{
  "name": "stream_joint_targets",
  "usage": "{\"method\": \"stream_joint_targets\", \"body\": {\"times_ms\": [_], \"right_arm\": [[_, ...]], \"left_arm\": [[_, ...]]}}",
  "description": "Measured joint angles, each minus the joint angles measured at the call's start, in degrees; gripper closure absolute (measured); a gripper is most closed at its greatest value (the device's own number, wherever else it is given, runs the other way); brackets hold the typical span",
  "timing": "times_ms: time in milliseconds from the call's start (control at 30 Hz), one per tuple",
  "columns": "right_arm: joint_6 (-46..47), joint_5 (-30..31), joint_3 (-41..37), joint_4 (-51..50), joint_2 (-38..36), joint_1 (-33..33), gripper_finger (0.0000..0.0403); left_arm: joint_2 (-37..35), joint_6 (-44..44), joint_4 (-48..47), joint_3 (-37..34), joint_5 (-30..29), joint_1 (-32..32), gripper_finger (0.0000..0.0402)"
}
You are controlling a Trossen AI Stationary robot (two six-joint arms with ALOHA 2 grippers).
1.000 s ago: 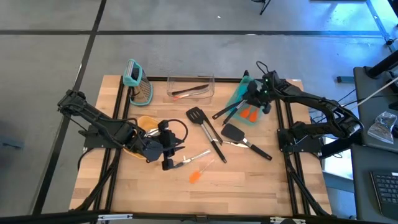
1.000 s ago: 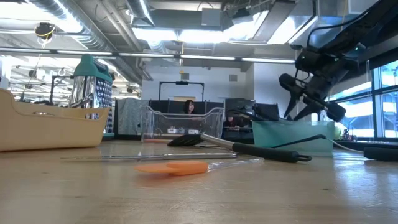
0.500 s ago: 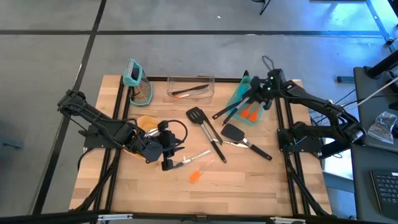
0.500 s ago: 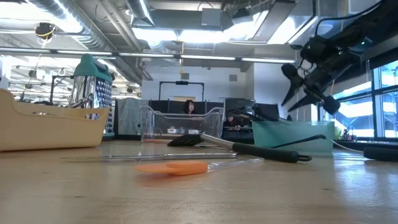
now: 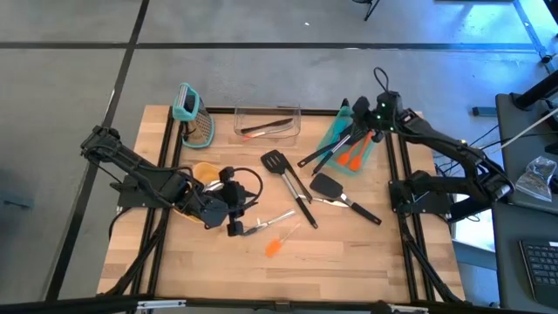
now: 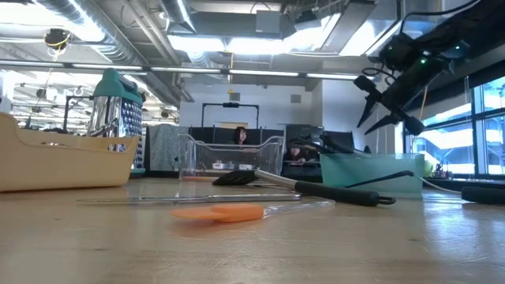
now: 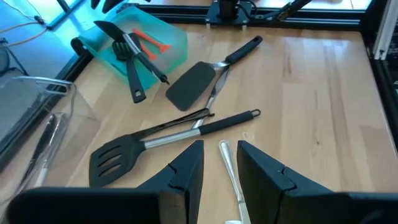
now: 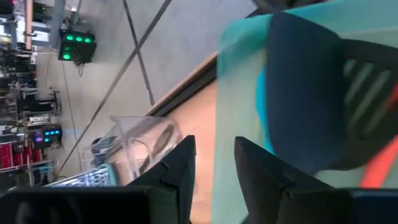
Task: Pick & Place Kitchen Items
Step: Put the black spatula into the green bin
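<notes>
My right gripper (image 5: 360, 122) hangs open and empty over the far end of the teal bin (image 5: 336, 131) at the table's far right, where black utensils and an orange spatula (image 5: 351, 159) lie. My left gripper (image 5: 236, 222) stands open above the middle of the table, nothing between its fingers; a thin metal piece (image 7: 231, 167) lies on the wood below the gap. Flat on the table farther right are a black slotted turner (image 5: 275, 162), a solid black turner (image 5: 326, 185) and an orange spatula (image 5: 275, 248).
A clear bin (image 5: 267, 122) with thin utensils stands at the far edge, a teal-handled grater (image 5: 193, 113) to its left. A wooden holder (image 5: 205, 173) sits by the left arm. Bare wood lies along the near edge.
My right gripper has risen from inside the teal bin and drawn toward the table's far right corner, tipping and turning as it went. The utensils in the bin stay where they were.
</notes>
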Motion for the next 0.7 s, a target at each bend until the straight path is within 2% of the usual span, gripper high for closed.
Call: {"method": "stream_joint_targets", "body": {"times_ms": [367,700], "right_arm": [[-0.71,1.96,6.10,-3.57,6.15,3.57,0.0288],[-3.16,9.06,18.59,-22.08,15.02,5.69,0.0288]], "left_arm": [[0.00,0.01,0.01,0.00,-0.08,0.02,0.0309],[0.00,-0.11,-1.44,0.00,-0.90,0.00,0.0309]]}}
